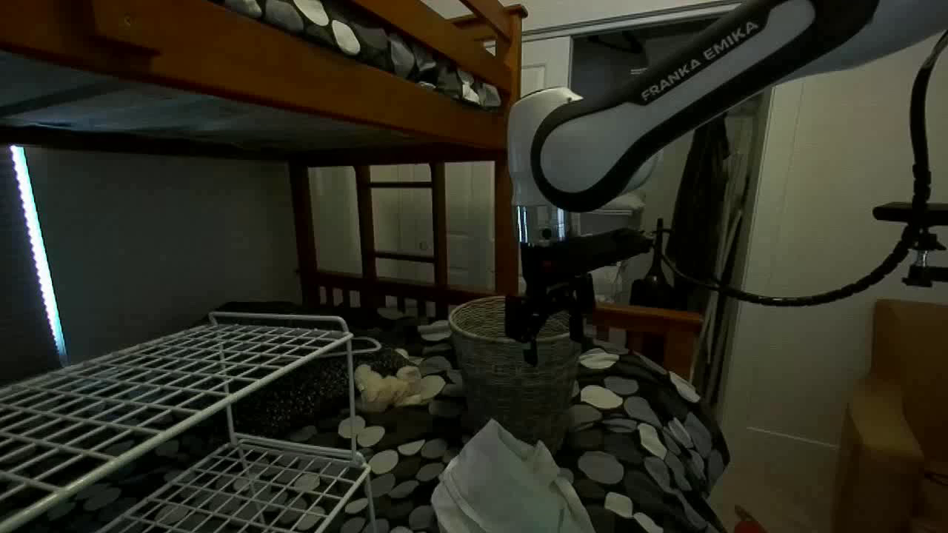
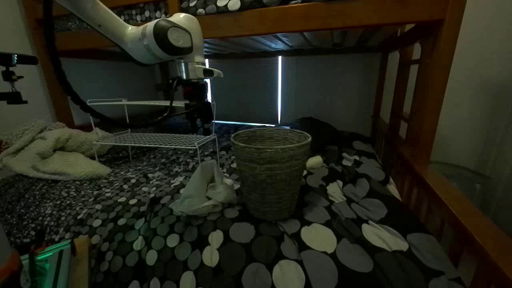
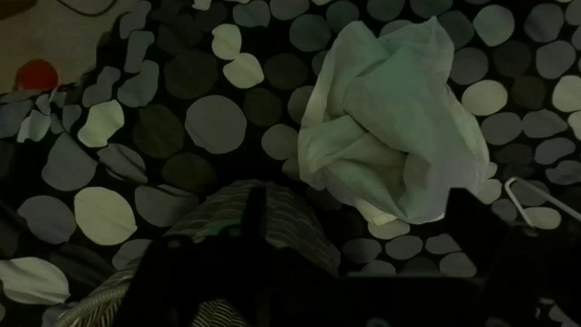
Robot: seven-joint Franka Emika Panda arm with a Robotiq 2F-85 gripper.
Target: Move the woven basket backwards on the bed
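There is room between the basket (image 2: 272,180) and the wooden rail (image 2: 460,204); white cloth (image 2: 204,194) and wire rack (image 2: 156,141) crowd the other side.

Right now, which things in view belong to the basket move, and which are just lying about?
Part of the job:
woven basket, upright
bed, which it stands on
gripper, open

Just lying about:
white wire rack, on the bed
crumpled pale cloth, near the basket
fleecy cream blanket
red round object, past the bed's edge

White two-tier wire rack (image 2: 156,140), crumpled pale cloth (image 3: 395,104), fleecy cream blanket (image 2: 56,152), tan chair (image 1: 889,422), round red object (image 3: 37,75)
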